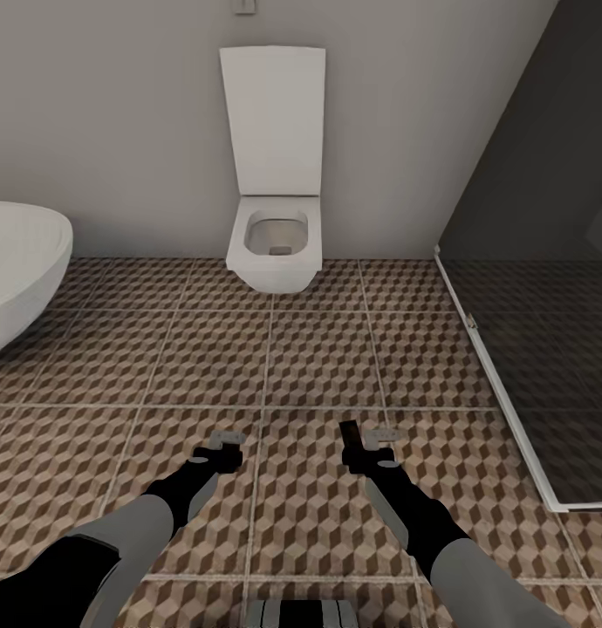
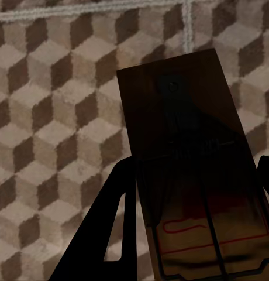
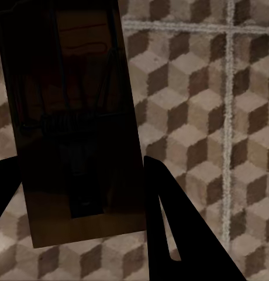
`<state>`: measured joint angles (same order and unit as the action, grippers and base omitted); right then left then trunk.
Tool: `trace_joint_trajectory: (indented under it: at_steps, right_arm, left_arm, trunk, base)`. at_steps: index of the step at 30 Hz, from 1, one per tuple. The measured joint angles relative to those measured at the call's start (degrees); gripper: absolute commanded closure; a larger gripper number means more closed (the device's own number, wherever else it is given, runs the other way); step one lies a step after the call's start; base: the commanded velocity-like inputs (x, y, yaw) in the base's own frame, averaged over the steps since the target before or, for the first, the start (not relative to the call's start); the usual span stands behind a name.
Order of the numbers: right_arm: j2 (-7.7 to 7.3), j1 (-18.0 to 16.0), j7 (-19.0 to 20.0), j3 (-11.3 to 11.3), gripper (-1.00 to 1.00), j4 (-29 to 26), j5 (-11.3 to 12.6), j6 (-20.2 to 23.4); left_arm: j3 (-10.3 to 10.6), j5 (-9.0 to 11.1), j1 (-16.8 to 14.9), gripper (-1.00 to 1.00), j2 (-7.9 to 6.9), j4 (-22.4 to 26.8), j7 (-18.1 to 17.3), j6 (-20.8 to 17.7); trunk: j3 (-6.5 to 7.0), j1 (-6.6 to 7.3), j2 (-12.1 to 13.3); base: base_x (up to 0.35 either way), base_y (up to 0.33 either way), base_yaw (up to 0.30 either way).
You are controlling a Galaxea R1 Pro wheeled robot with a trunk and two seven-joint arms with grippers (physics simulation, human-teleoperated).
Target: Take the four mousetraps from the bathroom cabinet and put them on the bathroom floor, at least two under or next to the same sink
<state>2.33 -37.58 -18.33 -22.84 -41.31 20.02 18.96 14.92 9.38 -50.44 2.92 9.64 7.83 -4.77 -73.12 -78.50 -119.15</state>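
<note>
Each gripper hangs low over the bathroom floor [image 1: 318, 349] with a mousetrap in it. In the left wrist view a dark brown mousetrap [image 2: 184, 117] with metal wire and a red outline sits between the black fingers [image 2: 102, 234] of my left gripper [image 2: 196, 170], which is shut on it. My right gripper [image 3: 76, 170] is shut on a second mousetrap [image 3: 73, 105], seen dark against the tiles. In the head view the left gripper [image 1: 221, 449] and right gripper [image 1: 369, 449] hover side by side in front of me. The cabinet and the bathroom sink are out of view.
A white square toilet [image 1: 275, 244] with its lid up stands against the far wall, straight ahead. The white oval bathtub [image 1: 17, 262] is at the left. A dark glass shower enclosure [image 1: 545, 331] with a white sill runs along the right.
</note>
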Motion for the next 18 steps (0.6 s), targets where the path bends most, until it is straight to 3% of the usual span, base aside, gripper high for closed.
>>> trace_joint_trajectory:
  at_steps: [18]
  right_arm:
    - [0.00,0.0,0.0,0.0,1.00,0.0,0.0,0.0]
  left_arm:
    - [0.0,0.0,0.0,1.00,0.00,0.0,0.0,0.0]
  trunk:
    - [-4.90,-3.95,-7.2]
  base:
    - [0.000,0.000,0.000]
